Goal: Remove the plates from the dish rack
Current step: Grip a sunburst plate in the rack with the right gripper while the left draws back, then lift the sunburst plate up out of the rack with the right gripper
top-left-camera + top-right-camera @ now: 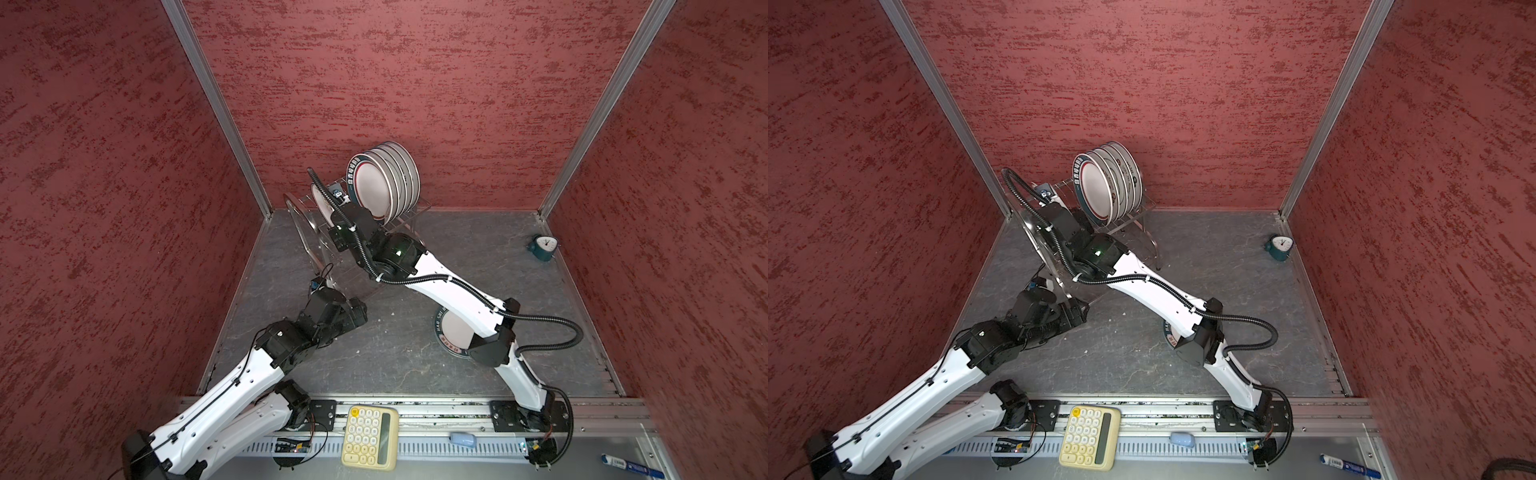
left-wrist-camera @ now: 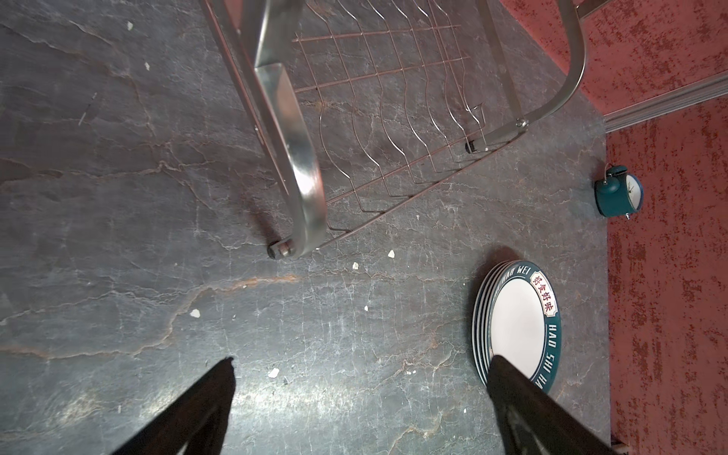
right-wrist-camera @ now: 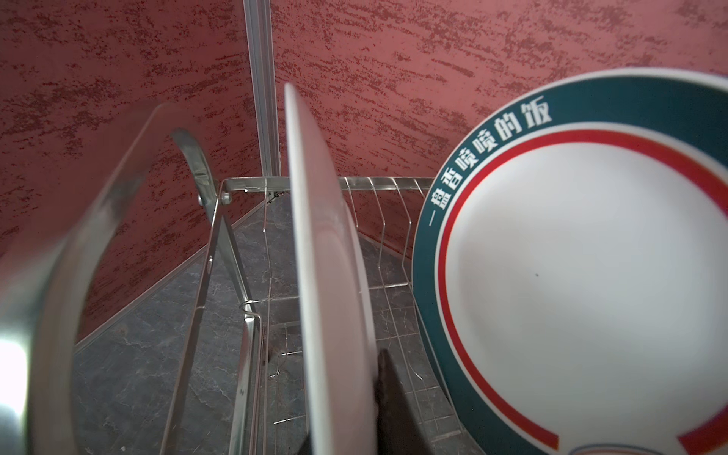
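Currently gripped: a single plate [image 3: 327, 256], upright and seen edge-on in the right wrist view, with the right pincer [image 3: 346, 413] clamped on its rim.
Single plate's place: over the left end of the top shelf of the dish rack [image 1: 299, 224], well apart from the other standing plates; whether it rests in the wires cannot be told.
Row of plates [image 1: 382, 183]: several stand upright close together at the right end of the top shelf, the nearest showing a teal band with white characters and a red ring.
Stack of plates [image 2: 516, 323]: teal-rimmed, lying flat on the desk [image 1: 457, 257] to the right of the rack, partly hidden under the right arm in both top views.
Left pincer [image 2: 362, 359]: fingers spread wide, holding nothing, hovering above bare desk just beside the rack's near foot.
Lower shelf: bare wire in the left wrist view.
Clock [image 1: 542, 245]: teal, by the far right corner.
Calculator [image 1: 370, 436]: cream, on the front rail.
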Controlling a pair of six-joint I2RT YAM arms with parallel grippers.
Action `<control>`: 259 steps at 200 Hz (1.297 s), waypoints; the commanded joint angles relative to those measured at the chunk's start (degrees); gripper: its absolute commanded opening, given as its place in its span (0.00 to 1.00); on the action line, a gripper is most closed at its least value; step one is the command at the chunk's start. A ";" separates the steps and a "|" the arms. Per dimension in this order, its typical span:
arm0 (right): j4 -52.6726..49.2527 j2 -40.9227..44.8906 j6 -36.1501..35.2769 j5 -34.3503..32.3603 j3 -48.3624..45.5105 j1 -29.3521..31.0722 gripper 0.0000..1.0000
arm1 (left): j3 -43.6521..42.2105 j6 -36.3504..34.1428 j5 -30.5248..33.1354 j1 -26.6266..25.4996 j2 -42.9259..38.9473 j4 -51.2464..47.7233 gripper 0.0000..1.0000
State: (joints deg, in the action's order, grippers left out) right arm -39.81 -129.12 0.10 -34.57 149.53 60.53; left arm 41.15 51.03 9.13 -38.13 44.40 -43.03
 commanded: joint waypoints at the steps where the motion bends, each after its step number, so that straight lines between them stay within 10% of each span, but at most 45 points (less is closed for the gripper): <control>1: 3.86 0.21 -2.15 0.41 -1.16 0.16 0.04 | -0.31 0.43 1.25 0.45 -1.59 -0.88 0.99; 154: 24.05 12.50 -21.44 -12.65 -5.54 1.03 0.00 | 1.79 -3.49 2.36 0.12 -1.07 -1.07 0.99; 195: 16.24 25.31 -10.91 -9.52 -14.09 0.90 0.00 | 2.53 -5.30 2.65 -1.96 -0.69 1.10 0.99; 259: 2.23 60.25 17.01 -6.82 -52.13 -4.08 0.00 | 3.00 -8.10 1.71 -10.65 5.12 12.46 0.99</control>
State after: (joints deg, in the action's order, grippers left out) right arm -30.44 -78.94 1.89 -42.94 108.88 59.81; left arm 42.52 45.34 10.72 -45.58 47.20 -37.36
